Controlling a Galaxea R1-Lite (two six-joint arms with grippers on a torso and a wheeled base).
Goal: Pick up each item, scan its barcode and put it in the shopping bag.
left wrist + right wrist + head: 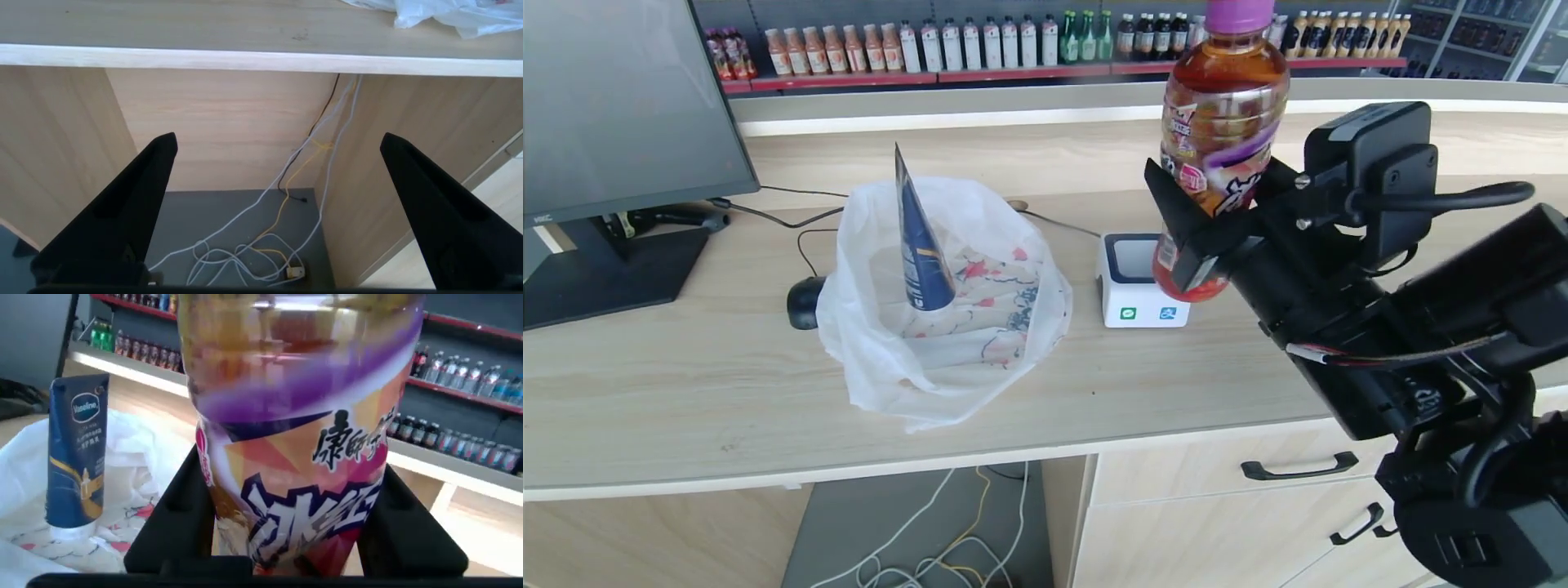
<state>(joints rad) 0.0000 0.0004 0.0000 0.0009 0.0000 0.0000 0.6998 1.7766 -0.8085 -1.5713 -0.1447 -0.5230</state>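
In the head view you have one item done: a blue tube [920, 245] stands upright in the white shopping bag [947, 359] on the counter [686, 392]; your right gripper [1217, 224] is clamped on an upright bottle [1223, 106] of amber drink with a purple cap, just right of the white scanner [1139, 286], so I judge scanning and bagging remain. In the left wrist view your left gripper [278, 147] is in front of the counter's near edge, fingers wide apart, empty; in the right wrist view the bottle's purple-and-orange label sits between the black fingers.
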